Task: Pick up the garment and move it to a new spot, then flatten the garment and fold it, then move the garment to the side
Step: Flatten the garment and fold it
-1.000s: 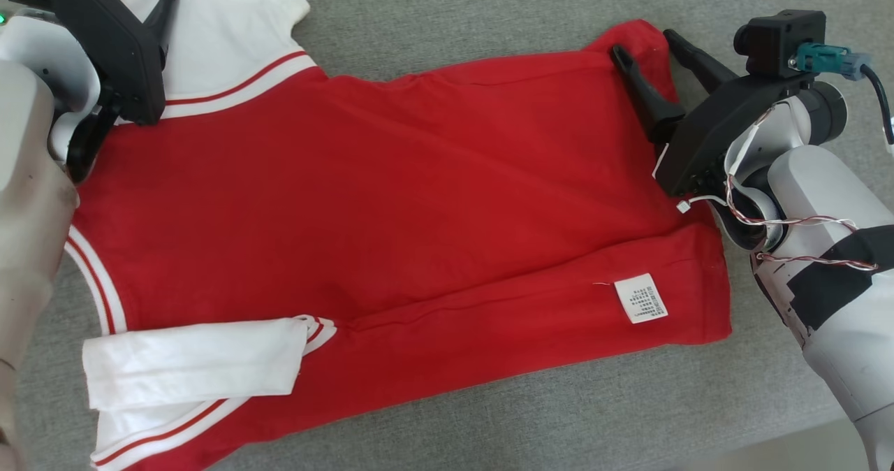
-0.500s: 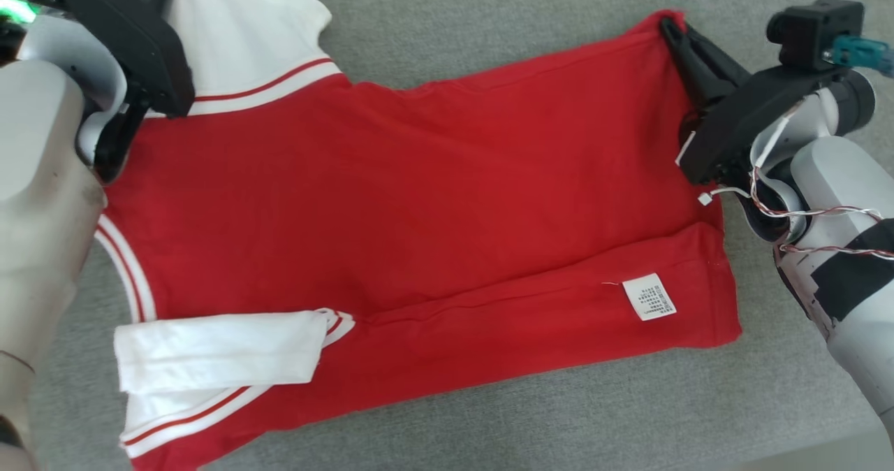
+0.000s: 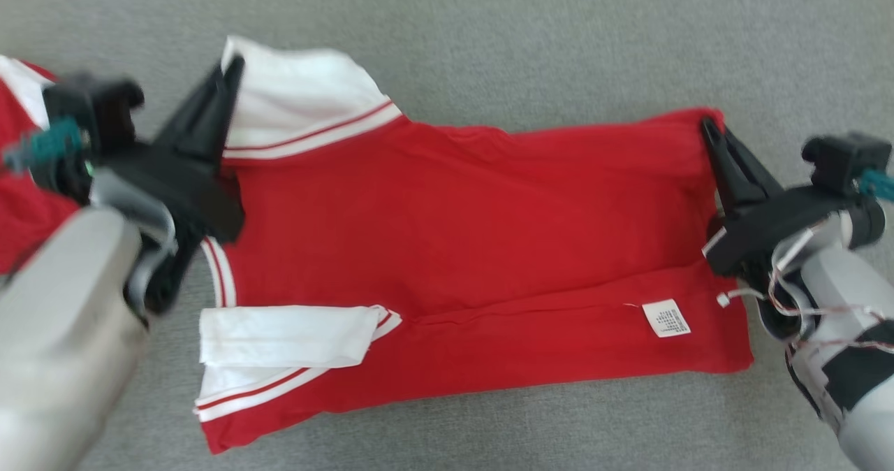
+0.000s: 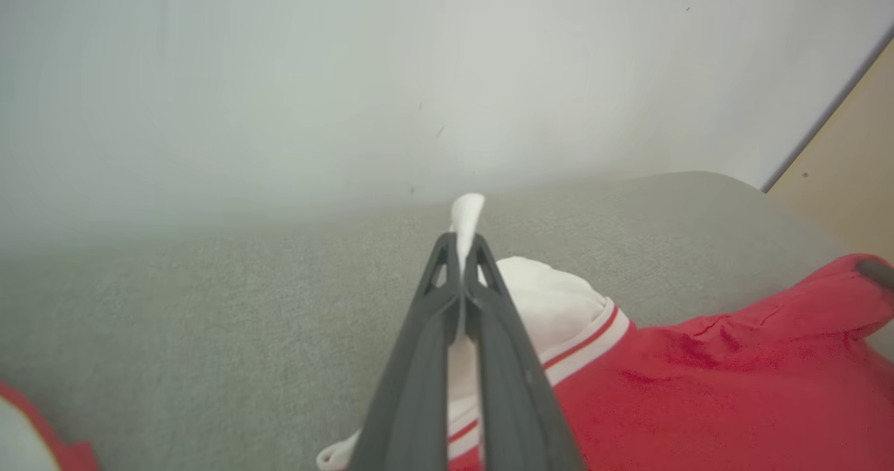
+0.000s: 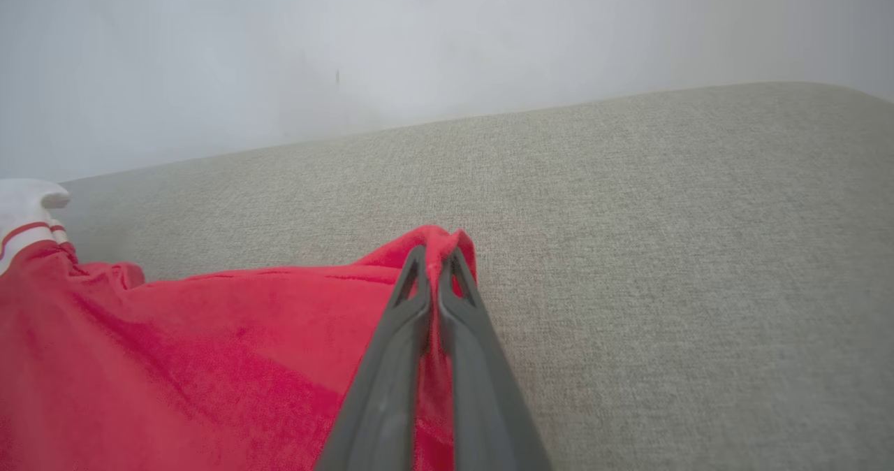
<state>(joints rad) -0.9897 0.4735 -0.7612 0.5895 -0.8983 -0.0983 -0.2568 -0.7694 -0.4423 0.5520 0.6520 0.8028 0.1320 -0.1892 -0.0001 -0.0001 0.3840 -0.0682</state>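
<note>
Between my two grippers, the red T-shirt (image 3: pixel 454 233) with white sleeves lies spread across the grey cushion (image 3: pixel 531 31), stretched sideways from one to the other. My left gripper (image 3: pixel 232 73) is clamped on the far white sleeve (image 3: pixel 307 100). In the left wrist view a tab of white cloth pokes out past its pinched fingers (image 4: pixel 419 359), and the rest of the shirt runs off to their right. My right gripper (image 3: pixel 707 127) is closed on the far corner of the red hem. In its wrist view the fabric humps up around the tips and the body of the shirt falls away to the left. On the side nearer me than both grippers, the second white sleeve (image 3: pixel 286 331) is folded onto the shirt, and a white care label (image 3: pixel 665 317) sits on the red cloth near the right gripper's base. Beyond my left arm lies another piece of red and white cloth (image 3: pixel 17 177); I cannot tell what it is.
</note>
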